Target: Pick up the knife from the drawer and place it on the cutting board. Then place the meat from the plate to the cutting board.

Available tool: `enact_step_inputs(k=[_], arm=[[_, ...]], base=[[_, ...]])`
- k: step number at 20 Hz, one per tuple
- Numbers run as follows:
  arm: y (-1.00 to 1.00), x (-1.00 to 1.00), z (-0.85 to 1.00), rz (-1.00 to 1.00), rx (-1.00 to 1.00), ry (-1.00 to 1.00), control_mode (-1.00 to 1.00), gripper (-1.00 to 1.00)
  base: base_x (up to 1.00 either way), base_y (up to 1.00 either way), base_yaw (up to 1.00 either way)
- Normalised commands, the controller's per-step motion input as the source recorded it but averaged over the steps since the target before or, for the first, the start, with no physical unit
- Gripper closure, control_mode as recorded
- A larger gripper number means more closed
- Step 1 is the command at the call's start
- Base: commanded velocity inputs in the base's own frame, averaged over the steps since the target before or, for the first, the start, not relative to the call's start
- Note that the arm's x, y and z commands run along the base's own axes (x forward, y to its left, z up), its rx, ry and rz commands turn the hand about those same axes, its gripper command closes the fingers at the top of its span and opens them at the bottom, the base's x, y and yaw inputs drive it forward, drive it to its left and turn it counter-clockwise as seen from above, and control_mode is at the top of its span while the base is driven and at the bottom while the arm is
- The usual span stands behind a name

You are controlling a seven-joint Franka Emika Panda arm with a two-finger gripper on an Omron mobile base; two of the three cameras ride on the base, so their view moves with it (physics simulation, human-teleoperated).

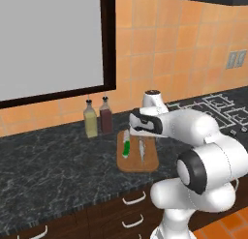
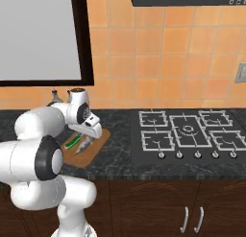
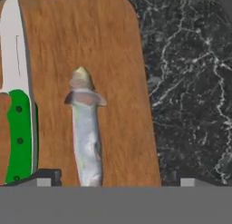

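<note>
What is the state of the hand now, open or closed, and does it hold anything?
Hand: open, holding nothing; the meat lies free on the cutting board between its fingertips, beside the knife.

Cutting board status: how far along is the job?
Both placements look done: the knife and the meat lie side by side on the cutting board. The gripper hangs open over the meat, holding nothing. Nothing left but pulling the arm away.

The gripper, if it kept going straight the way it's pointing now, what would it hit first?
Probably the meat, lying on the cutting board between the open gripper's tips, beside the knife. Depth is unclear.
</note>
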Motion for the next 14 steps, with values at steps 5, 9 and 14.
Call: enact_step_inputs(k=[5, 9, 14], arm=[[-0.47, -0.94, 1.00, 0.00, 0.00, -0.22, -1.00, -1.00], [-0.59, -0.92, 1.00, 0.00, 0.00, -0.21, -1.00, -1.00], [-0.69, -0.91, 1.00, 0.00, 0.00, -0.17, -1.00, -1.00]], base=[[0.00, 0.00, 0.00], [0.00, 0.00, 0.00], [0.00, 0.00, 0.00]])
